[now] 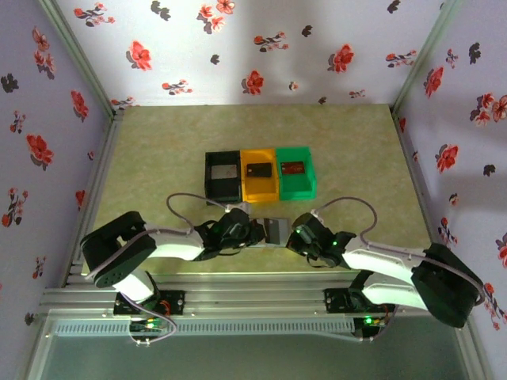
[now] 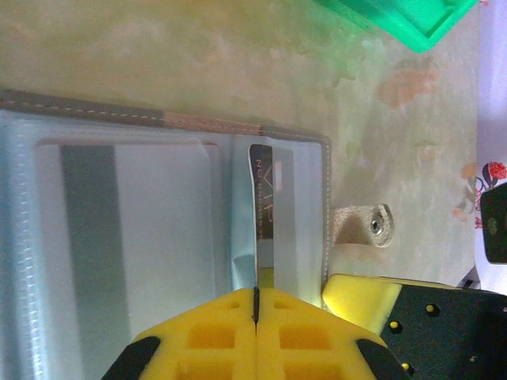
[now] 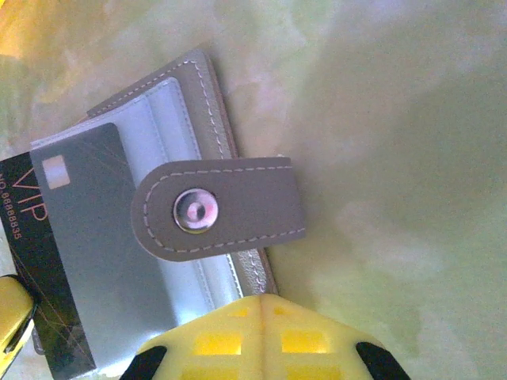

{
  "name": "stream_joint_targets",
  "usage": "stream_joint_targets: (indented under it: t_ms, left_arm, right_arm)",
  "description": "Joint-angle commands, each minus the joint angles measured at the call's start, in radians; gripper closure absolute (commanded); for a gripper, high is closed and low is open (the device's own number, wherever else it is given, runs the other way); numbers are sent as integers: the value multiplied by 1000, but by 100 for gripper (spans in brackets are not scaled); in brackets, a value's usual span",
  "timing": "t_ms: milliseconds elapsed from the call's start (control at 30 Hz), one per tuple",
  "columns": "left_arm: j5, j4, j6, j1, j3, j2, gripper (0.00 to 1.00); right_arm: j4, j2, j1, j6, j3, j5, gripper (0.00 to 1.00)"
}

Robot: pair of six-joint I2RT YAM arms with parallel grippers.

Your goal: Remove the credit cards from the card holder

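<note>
both closed: left pincer (image 2: 255, 305) grips a credit card (image 2: 263, 198), right pincer (image 3: 261, 307) the card holder (image 3: 242, 207).

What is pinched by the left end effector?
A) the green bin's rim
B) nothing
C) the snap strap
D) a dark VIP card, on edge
D: the left end effector is shut on the thin VIP card, which stands on edge above the card holder.
</note>
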Motion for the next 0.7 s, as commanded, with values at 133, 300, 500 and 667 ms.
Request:
stream_joint_targets:
  t_ms: [133, 300, 500, 667]
  left_arm:
    - [-29, 32, 1, 11, -22, -37, 100]
    - [-31, 29, 5, 13, -30, -60, 100]
    - [-32, 13, 15, 15, -51, -94, 100]
    - [-32, 15, 28, 16, -74, -125, 100]
  right_arm:
    - [-68, -12, 4, -2, 11, 10, 100]
    - [-79, -36, 6, -12, 14, 11, 100]
    - [-90, -88, 4, -51, 26, 3, 100]
    - [-75, -135, 0, -98, 39, -19, 100]
